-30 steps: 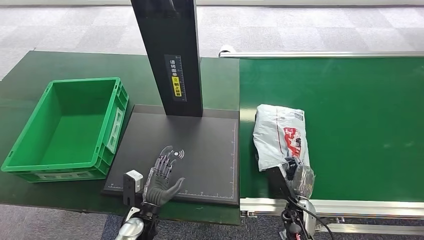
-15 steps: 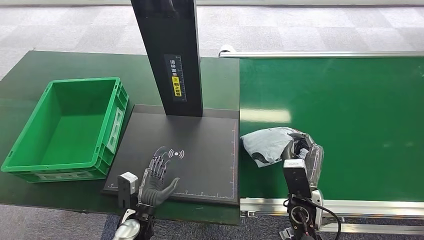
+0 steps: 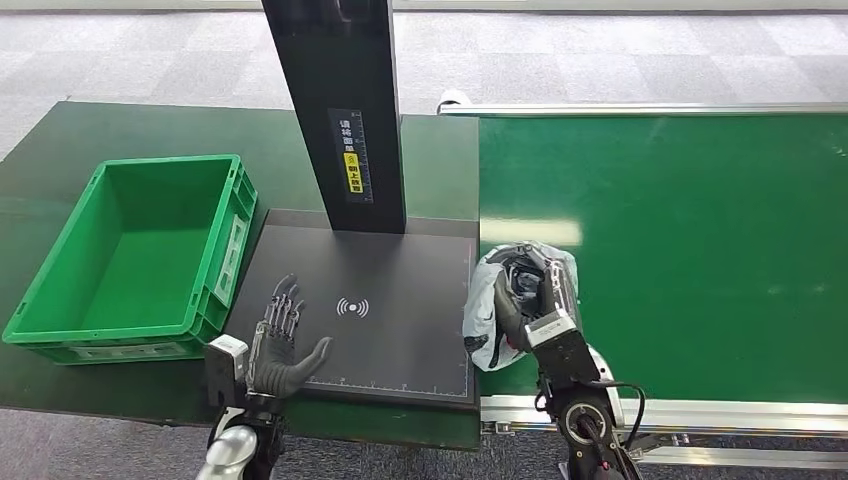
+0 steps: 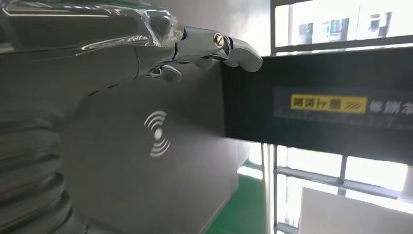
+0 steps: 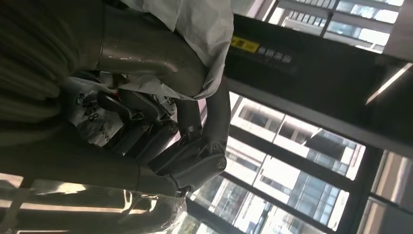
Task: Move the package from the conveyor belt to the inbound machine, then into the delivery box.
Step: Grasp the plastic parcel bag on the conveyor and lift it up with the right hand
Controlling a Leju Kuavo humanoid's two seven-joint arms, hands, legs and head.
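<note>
The package (image 3: pixel 487 310) is a crumpled grey-white plastic mailer. My right hand (image 3: pixel 535 295) grips it and holds it up over the seam between the conveyor belt (image 3: pixel 700 220) and the inbound machine's black plate (image 3: pixel 400 290). In the right wrist view the package (image 5: pixel 195 22) is wrapped around the thumb, with the dark fingers (image 5: pixel 195 156) curled on it. My left hand (image 3: pixel 280 340) hovers over the plate's front left corner, fingers spread and holding nothing. The left wrist view has the fingers (image 4: pixel 219 46) above the plate's scan symbol (image 4: pixel 157 132). The green delivery box (image 3: pixel 225 255) stands empty left of the plate.
The machine's black post (image 3: pixel 340 110) rises from the back of the plate, with a yellow label. A silver rail (image 3: pixel 700 415) borders the belt's near edge. The dark green table (image 3: pixel 120 130) carries the box and the machine.
My right hand took hold of the package on the belt, lifted it and carried it left to the plate's edge. My left hand slid left across the plate's front.
</note>
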